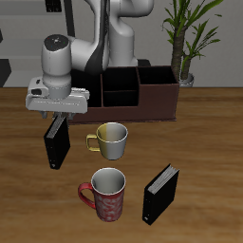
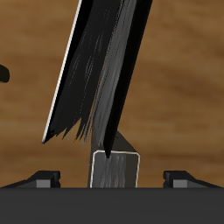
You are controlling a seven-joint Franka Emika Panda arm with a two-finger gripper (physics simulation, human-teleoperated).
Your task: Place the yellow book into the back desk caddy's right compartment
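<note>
Grasp stage, as judged: the gripper point(image 1: 59, 116) sits over the upright yellow book point(image 1: 57, 142), which shows dark sides only, near the table's mid-depth. The jaws are open, not clamped. Next: lift and carry to the right compartment point(image 1: 158, 84) of the back desk caddy point(image 1: 142, 106). Count: two books, two mugs, one caddy.

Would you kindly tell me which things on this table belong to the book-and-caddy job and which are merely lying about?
Job in hand: yellow book, probably the one under the gripper, though it looks dark from here; back desk caddy; its right compartment.

Lying about: yellow mug; red mug; black book near the table's front edge; potted plant.
</note>
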